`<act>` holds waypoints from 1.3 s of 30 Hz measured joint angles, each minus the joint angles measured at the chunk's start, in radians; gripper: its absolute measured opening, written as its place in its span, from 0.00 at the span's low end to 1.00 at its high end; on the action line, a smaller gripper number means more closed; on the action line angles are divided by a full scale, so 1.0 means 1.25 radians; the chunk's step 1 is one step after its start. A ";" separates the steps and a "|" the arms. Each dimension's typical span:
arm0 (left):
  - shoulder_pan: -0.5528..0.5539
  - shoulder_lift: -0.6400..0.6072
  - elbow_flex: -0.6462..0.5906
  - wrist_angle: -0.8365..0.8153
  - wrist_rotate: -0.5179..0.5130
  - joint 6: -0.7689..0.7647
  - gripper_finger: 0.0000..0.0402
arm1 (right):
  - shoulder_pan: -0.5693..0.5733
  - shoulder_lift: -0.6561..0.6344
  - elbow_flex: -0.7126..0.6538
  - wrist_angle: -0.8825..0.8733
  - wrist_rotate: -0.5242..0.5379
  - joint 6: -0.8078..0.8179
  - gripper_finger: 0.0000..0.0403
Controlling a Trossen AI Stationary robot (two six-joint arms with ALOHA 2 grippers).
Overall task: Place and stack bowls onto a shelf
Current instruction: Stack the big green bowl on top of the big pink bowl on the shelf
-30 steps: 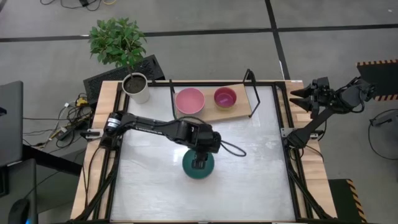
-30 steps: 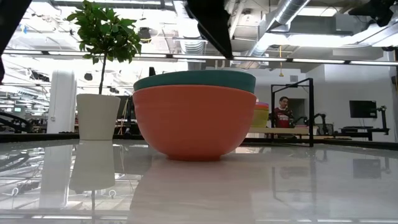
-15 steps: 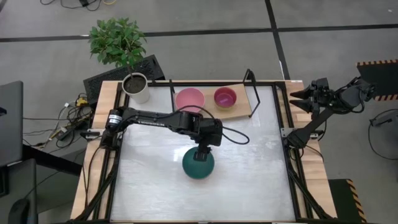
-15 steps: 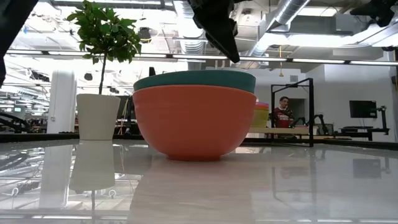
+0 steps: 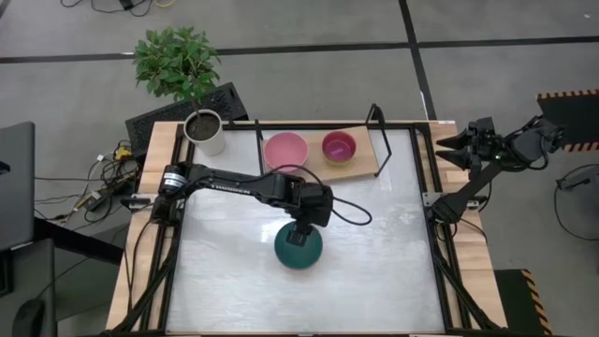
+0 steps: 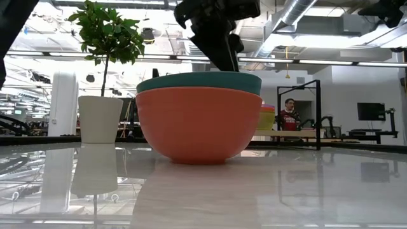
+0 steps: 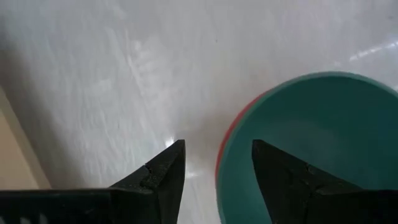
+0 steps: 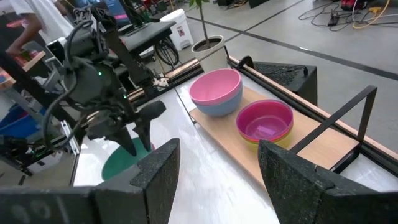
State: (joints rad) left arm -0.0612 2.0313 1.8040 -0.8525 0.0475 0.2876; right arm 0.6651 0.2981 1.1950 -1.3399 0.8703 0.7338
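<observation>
Near the middle of the white table, a teal bowl sits nested inside an orange-red bowl, the pair standing upright on the tabletop. Directly above them the left gripper hangs over the rim on the shelf side; in the left wrist view its two dark fingers are spread apart with one on each side of the rim of the stacked bowls, the teal bowl's inner wall by one finger and bare table by the other. Nothing is pinched between them, and whether either finger touches the rim cannot be told. At the far edge of the table lies the shelf, a light-wood board with thin black end frames. On it stand two stacks side by side: a pink bowl nested in a blue bowl, and a purple bowl nested in a yellow bowl. A white plant pot with a small leafy plant stands at the table's far left corner. Off the table's right edge, the right gripper waits with its fingers wide apart and empty.
</observation>
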 joint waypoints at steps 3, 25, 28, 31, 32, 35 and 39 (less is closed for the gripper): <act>0.004 0.000 -0.005 -0.003 0.001 0.029 0.43 | 0.000 0.000 0.000 0.000 0.001 0.001 0.60; 0.036 0.003 -0.041 0.022 0.105 0.152 0.26 | 0.000 0.000 0.000 0.000 0.017 0.021 0.60; 0.036 0.016 -0.049 0.020 0.102 0.135 0.26 | 0.000 0.000 0.000 0.000 0.017 0.022 0.60; 0.035 0.028 -0.047 0.047 0.105 0.128 0.27 | 0.000 0.000 0.000 0.001 0.017 0.023 0.60; 0.035 0.029 -0.047 0.047 0.105 0.125 0.27 | 0.000 0.000 0.000 0.001 0.017 0.023 0.60; 0.035 0.033 -0.048 0.040 0.103 0.119 0.28 | 0.000 0.000 0.000 0.001 0.017 0.026 0.60; 0.035 0.038 -0.048 0.038 0.107 0.111 0.28 | 0.000 0.000 0.000 0.001 0.016 0.036 0.60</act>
State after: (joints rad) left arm -0.0170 2.0792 1.7443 -0.8050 0.1808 0.4258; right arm 0.6647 0.2981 1.1954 -1.3391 0.8908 0.7792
